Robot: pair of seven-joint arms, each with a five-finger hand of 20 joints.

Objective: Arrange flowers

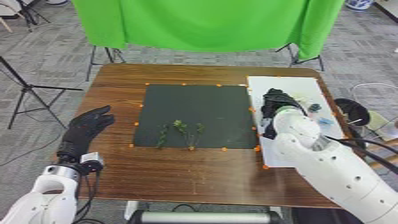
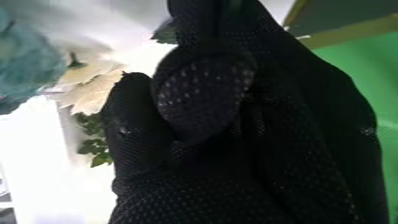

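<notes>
Room: grey tiled floor (image 1: 53, 55), with a green cloth backdrop (image 1: 213, 25) beyond the rectangular dark mat. Brown wooden table (image 1: 178, 177) under the mat (image 1: 195, 105), small orange markers round the mat's edges. Black metal tripod (image 1: 27, 86) on the floor, well left of the mat.

Task's things: left thin green sprig (image 1: 163, 135), middle leafy green sprig (image 1: 180, 126) and right thin green sprig (image 1: 199, 129), all on the mat's near part. Long axes run roughly near-to-far; the middle one leans left toward its leafy end, which points to the mat's far side. Middle and right stems come close together at the mat's near edge; the left sprig lies apart.

White rectangular board (image 1: 284, 82) just right of the mat, long side running away from me. On it, right of the mat: pale blue ruffled flower (image 2: 27, 65), cream-petalled flower (image 2: 89, 92), small green leaves (image 2: 93, 140). The black-gloved right hand (image 1: 279, 101) is over the board, its white arm blocking part of it; the hand is pinching, nearly closed. Black-gloved left hand (image 1: 85, 126) is left of the mat, fingers extended and slightly spread, holding nothing.
</notes>
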